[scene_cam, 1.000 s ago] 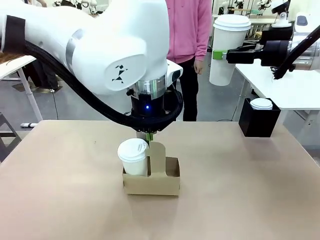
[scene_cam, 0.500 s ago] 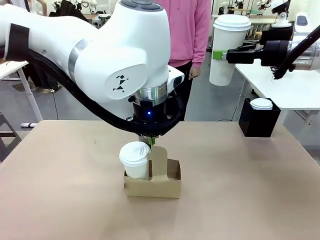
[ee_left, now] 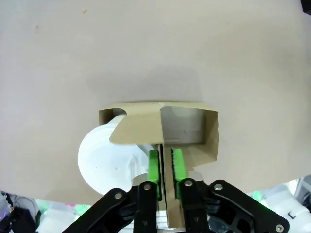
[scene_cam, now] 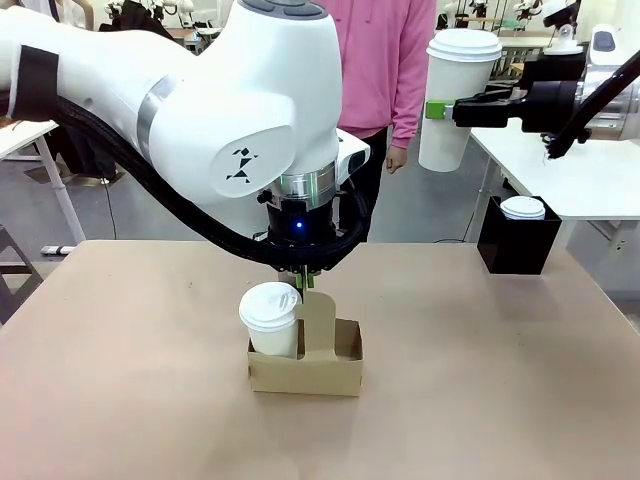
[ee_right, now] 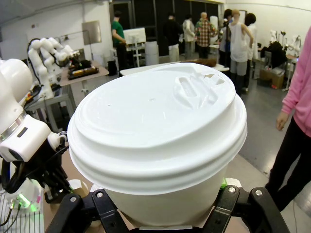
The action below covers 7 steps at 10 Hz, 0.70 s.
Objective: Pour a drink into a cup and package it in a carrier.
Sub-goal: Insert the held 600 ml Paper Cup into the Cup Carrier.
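The low brown cardboard carrier (scene_cam: 305, 370) is placed on the beige tabletop (scene_cam: 500, 380). Its tall handle tab (scene_cam: 317, 315) is between the opening fingers of the left end effector (ee_left: 165, 158), which is mostly hidden behind the wrist in the front view. A lidded white paper cup (scene_cam: 268, 312) is seated in the carrier's left slot, its lower part covered. A second lidded white cup (scene_cam: 460, 95) is gripped by the raised right end effector (scene_cam: 437, 108). The contents cannot be seen.

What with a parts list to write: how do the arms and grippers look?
The left arm is white, with a black angular logo, a black cable, a silver wrist ring and a blue light. The left gripper and right gripper are black with green pads.
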Each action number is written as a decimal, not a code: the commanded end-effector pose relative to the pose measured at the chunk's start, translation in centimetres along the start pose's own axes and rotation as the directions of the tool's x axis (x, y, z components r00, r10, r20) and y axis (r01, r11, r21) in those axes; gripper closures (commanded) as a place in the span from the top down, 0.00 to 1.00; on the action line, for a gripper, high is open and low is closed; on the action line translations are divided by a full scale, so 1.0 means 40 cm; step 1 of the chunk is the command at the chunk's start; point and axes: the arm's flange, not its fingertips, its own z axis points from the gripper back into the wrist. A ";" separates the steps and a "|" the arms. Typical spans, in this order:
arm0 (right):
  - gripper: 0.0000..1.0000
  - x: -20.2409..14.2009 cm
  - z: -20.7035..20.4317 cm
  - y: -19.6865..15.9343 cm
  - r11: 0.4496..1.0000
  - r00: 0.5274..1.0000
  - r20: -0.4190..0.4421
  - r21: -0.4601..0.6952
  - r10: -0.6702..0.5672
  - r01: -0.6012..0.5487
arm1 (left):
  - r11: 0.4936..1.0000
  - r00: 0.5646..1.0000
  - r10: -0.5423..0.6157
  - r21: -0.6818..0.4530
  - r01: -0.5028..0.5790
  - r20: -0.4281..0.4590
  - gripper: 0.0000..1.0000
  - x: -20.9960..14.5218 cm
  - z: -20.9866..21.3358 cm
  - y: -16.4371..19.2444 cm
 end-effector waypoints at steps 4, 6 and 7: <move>0.81 -0.063 -0.073 -0.053 0.977 0.999 -0.030 0.215 0.018 -0.011 | 0.957 0.966 -0.241 -0.188 0.221 -0.093 1.00 0.062 0.141 0.109; 0.81 -0.134 -0.105 -0.056 0.950 0.997 -0.040 0.309 0.063 -0.047 | 0.867 0.920 -0.389 -0.353 0.351 -0.040 1.00 0.115 0.226 0.232; 0.81 -0.154 -0.110 -0.033 0.930 0.996 -0.034 0.362 0.080 -0.062 | 0.783 0.844 -0.537 -0.375 0.496 -0.006 1.00 0.115 0.253 0.291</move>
